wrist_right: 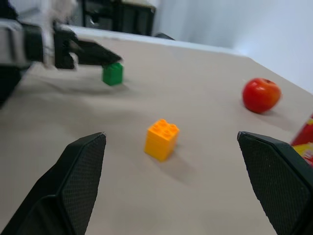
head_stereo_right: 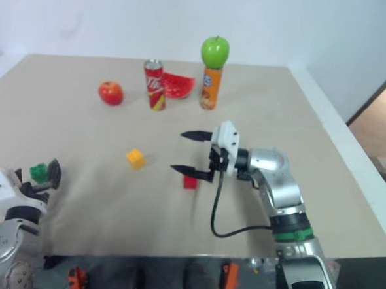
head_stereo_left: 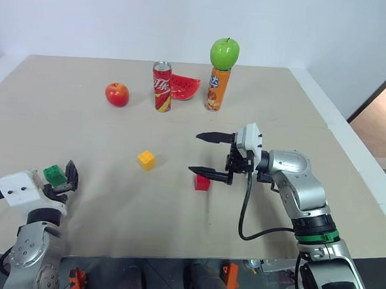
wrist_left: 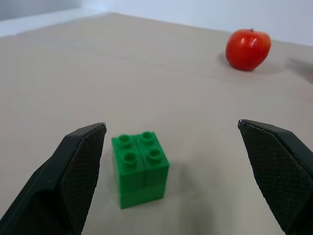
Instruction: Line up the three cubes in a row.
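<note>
Your left gripper (wrist_left: 171, 147) is wide open, empty, straddling the green cube (wrist_left: 140, 167) for a grab; right gripper (head_stereo_left: 211, 154) open, empty, above the red cube (head_stereo_left: 202, 182).

A green cube (wrist_left: 140, 168) stands on the tan table (wrist_left: 146, 83) at lower centre, nearer the left of two spread black fingers (wrist_left: 73, 176). A red apple (wrist_left: 248, 49) sits upper right.

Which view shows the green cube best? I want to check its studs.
The left wrist view: the green cube sits close between the open left pincer fingers, four studs visible. The right wrist view shows it small and distant; the eye views show it partly hidden.
</note>
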